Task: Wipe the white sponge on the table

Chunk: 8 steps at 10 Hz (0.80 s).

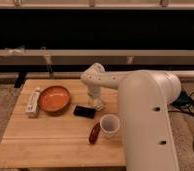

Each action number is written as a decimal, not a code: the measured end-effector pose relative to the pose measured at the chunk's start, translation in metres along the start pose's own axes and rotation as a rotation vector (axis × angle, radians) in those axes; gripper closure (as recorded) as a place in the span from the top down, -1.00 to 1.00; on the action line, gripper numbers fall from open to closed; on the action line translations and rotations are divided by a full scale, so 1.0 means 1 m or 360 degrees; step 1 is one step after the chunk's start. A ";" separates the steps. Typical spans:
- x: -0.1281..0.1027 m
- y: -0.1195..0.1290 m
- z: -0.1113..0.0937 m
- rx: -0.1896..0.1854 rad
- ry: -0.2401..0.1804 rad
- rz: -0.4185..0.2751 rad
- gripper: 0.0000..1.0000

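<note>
The white sponge [99, 106] was hard to pick out: a small pale lump sat low on the tabletop [50, 142], right at the tip of the tool [97, 102], just right of centre. It blended into the tool there, so whether the tool was spread or pinching it could not be told. Just left of that spot lay a flat black object [84, 111]. Further left stood an orange bowl [54, 98], with a long white bar [34, 102] beside it at the tabletop's left edge. Nearer the camera, a white cup [109, 125] stood upright, a reddish-brown item [94, 133] just beside it. The bulky white arm [147, 120] filled the right side.
</note>
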 end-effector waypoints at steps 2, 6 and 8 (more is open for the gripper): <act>-0.011 0.012 0.002 -0.0027 -0.0001 -0.0056 -1.00; -0.043 0.042 0.001 -0.0063 -0.0014 -0.0199 -1.00; -0.058 0.057 -0.001 -0.0076 -0.0031 -0.0257 -1.00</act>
